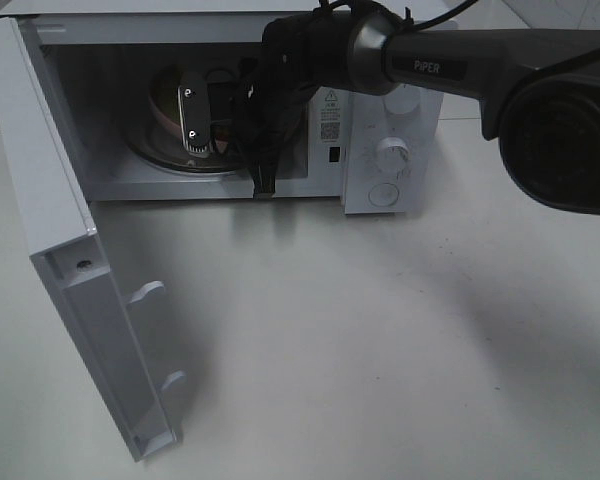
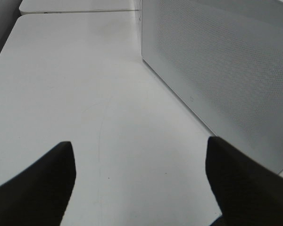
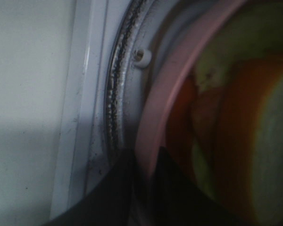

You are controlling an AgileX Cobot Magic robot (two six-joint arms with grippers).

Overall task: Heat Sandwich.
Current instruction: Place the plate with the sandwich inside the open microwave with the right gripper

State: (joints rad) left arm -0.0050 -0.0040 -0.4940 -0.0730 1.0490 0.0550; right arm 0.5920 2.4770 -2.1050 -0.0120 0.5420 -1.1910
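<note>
The sandwich [image 3: 236,117], white bread with orange-brown crust and pale filling, lies on a round pink plate [image 3: 179,70]. The plate sits over the glass turntable [image 3: 115,84] inside the open microwave [image 1: 380,120]. My right gripper [image 3: 144,181] is shut on the plate's rim, one finger on each side. In the high view the right gripper [image 1: 198,135] reaches into the cavity and covers the sandwich; only a bit of the plate [image 1: 165,108] shows. My left gripper [image 2: 141,188] is open and empty, low over the table beside the microwave's side wall [image 2: 217,70].
The microwave door [image 1: 80,270] stands open, swung out toward the front left. The control knobs [image 1: 391,152] are on the microwave's right. The white table [image 1: 380,340] stretches in front. The left arm does not show in the high view.
</note>
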